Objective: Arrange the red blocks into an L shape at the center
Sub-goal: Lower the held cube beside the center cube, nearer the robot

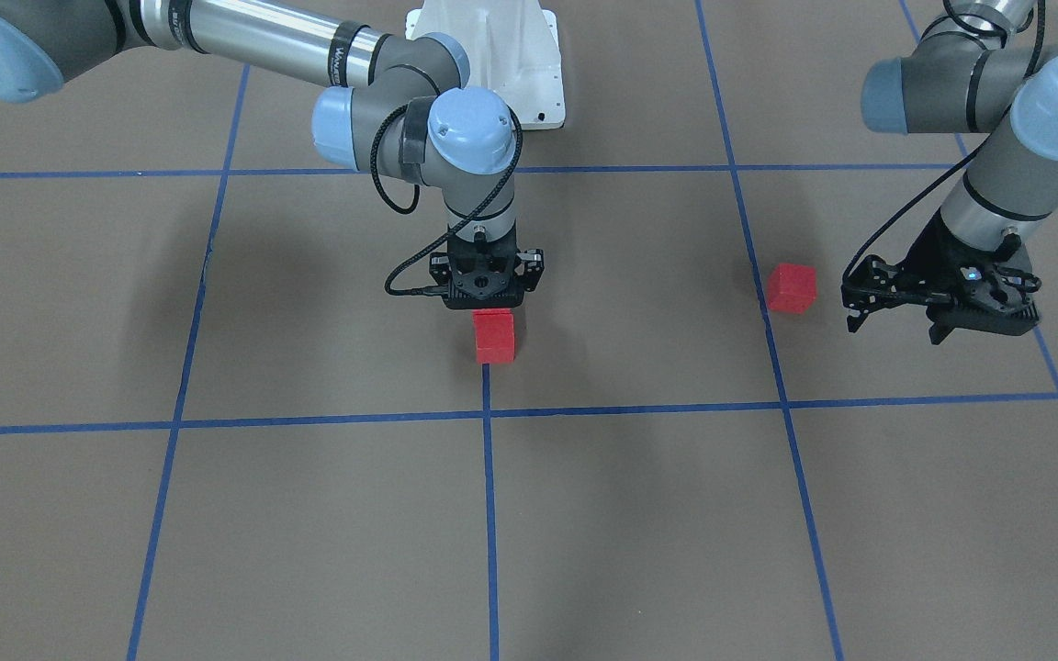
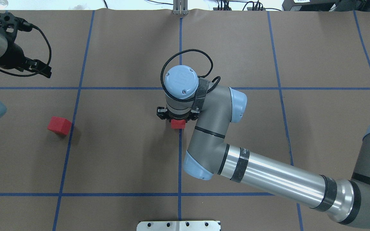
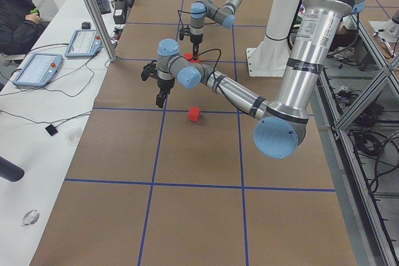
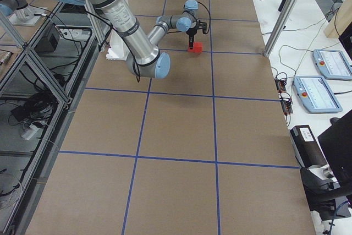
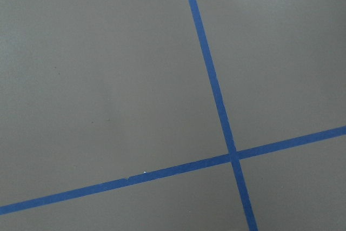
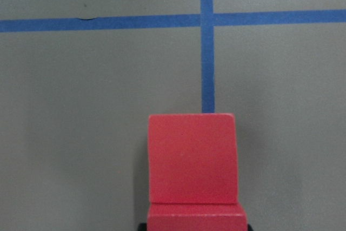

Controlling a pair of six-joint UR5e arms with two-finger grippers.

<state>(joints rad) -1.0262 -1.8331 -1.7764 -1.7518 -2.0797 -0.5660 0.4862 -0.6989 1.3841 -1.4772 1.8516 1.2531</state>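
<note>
My right gripper (image 1: 489, 308) points straight down and is shut on a red block (image 1: 494, 338) (image 2: 178, 124) on the middle tape line, a little to the robot's side of the center crossing (image 1: 488, 413) (image 6: 207, 20). In the right wrist view this red block (image 6: 192, 158) fills the bottom middle, and a seam runs across it near the frame's edge. I cannot tell whether it is one block or two together. Another red block (image 1: 791, 287) (image 2: 59, 125) lies alone near a tape line on the robot's left. My left gripper (image 1: 894, 326) hangs open and empty just beside it, above the floor.
The white base plate (image 1: 492, 64) (image 2: 178, 225) is at the robot's edge. The left wrist view shows only brown floor and a tape crossing (image 5: 233, 155). A desk with tablets (image 3: 37, 66) and a seated person lie beyond the far edge.
</note>
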